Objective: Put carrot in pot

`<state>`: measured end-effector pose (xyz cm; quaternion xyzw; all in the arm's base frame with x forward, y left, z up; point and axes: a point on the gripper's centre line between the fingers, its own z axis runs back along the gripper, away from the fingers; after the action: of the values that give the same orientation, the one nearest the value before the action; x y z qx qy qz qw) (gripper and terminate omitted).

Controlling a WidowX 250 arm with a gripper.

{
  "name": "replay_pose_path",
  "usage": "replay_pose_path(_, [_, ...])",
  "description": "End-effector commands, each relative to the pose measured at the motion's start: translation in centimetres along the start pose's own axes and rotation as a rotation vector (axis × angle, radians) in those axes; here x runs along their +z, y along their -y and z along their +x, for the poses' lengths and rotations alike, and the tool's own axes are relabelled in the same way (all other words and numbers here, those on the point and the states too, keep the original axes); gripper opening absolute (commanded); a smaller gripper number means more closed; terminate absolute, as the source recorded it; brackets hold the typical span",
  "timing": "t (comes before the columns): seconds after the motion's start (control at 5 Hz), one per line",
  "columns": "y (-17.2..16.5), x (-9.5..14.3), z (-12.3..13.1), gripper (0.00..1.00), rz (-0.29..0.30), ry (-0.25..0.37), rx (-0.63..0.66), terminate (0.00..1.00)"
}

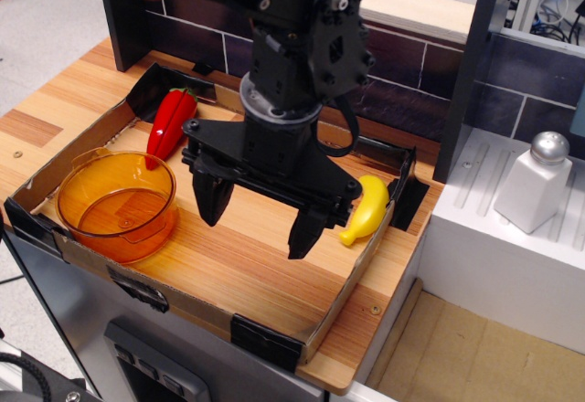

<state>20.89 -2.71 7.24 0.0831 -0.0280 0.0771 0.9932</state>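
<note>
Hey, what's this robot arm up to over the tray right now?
A black robot arm holds its pincer open and empty above a shallow cardboard tray on a wooden table. An empty orange pot sits at the tray's left, with a red pepper behind it and a banana at the right. No carrot is visible; the arm may hide it.

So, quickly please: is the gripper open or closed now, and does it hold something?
Gripper: open, jaws spread wide above the tray floor, holding nothing. The carrot is not visible in this view.
</note>
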Motion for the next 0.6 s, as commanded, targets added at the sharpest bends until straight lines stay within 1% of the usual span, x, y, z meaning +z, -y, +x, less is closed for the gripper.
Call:
replay_pose_path(0.0, [0.0, 0.0, 0.0, 1.00, 0.000, 0.000, 0.000, 0.00])
replay_pose_path(0.2, [-1.1, 0.4, 2.7, 1.00, 0.008, 0.079, -0.156, 0.00])
replay_pose_path(0.4, [-1.8, 0.3, 5.4, 1.00, -0.005, 0.062, -0.308, 0.00])
